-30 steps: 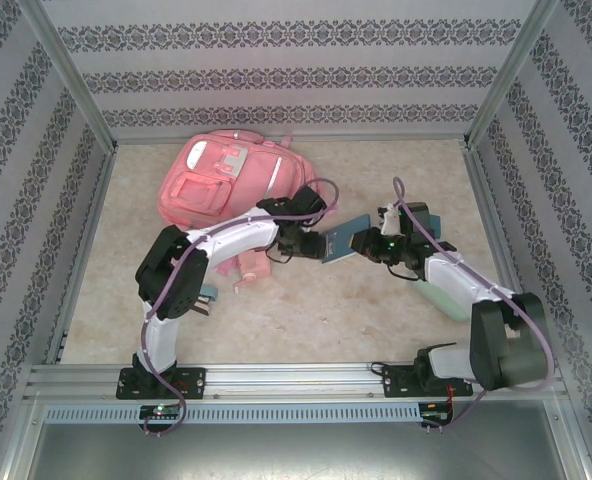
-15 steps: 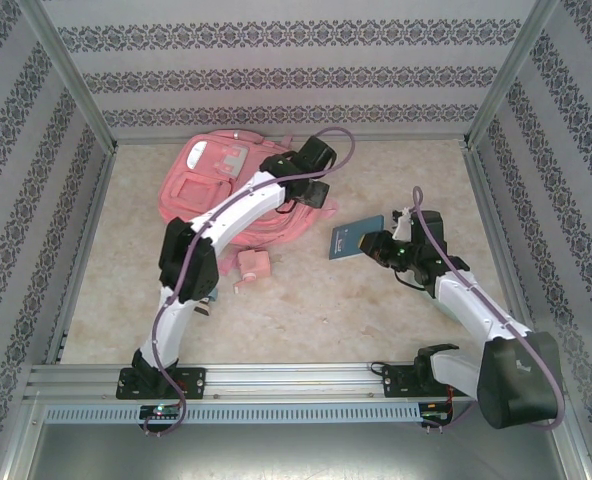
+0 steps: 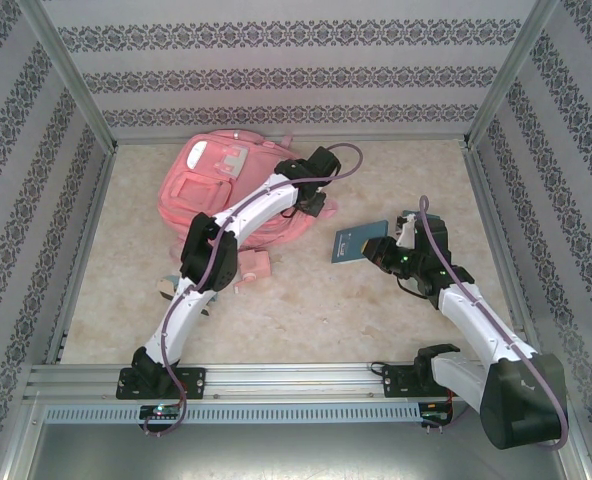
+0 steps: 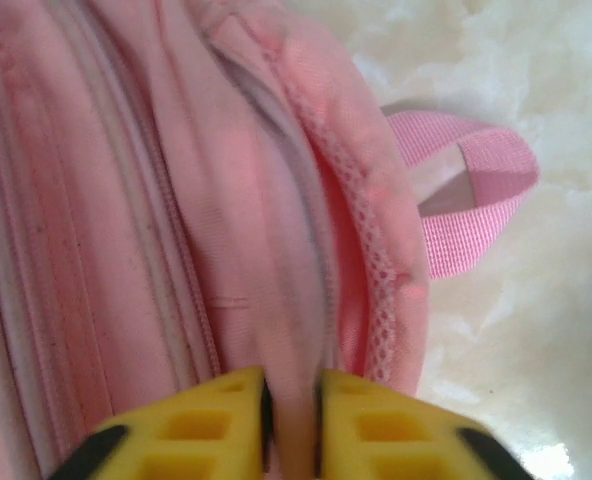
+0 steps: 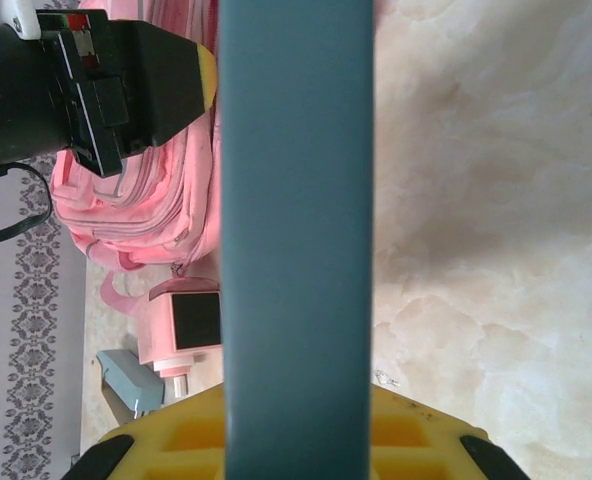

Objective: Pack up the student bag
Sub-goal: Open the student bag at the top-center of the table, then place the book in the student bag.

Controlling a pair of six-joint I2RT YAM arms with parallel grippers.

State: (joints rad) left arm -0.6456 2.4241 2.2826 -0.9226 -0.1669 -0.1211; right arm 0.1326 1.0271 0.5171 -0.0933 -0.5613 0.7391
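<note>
Top external view: a beige marbled table lies inside an aluminium frame, walled on three sides with grey-patterned striped paper. The student bag lies flat at the far left of the table, front pockets up. Just near of the bag sits a small pink pouch, partly crossed by the left arm. The left gripper is down on the bag's right edge. In the left wrist view its yellow fingers are nearly together, pinching a fold of the bag's pink fabric beside a mesh-edged seam, and a pink strap loop lies on the table just right of the bag. Well to the bag's right, the right gripper clamps a blue booklet by one end, clear of the bag. From the right wrist the booklet's edge blocks the middle of the picture. A grey-blue thing lies near of the pouch, possibly a case, too cut off to tell.
</note>
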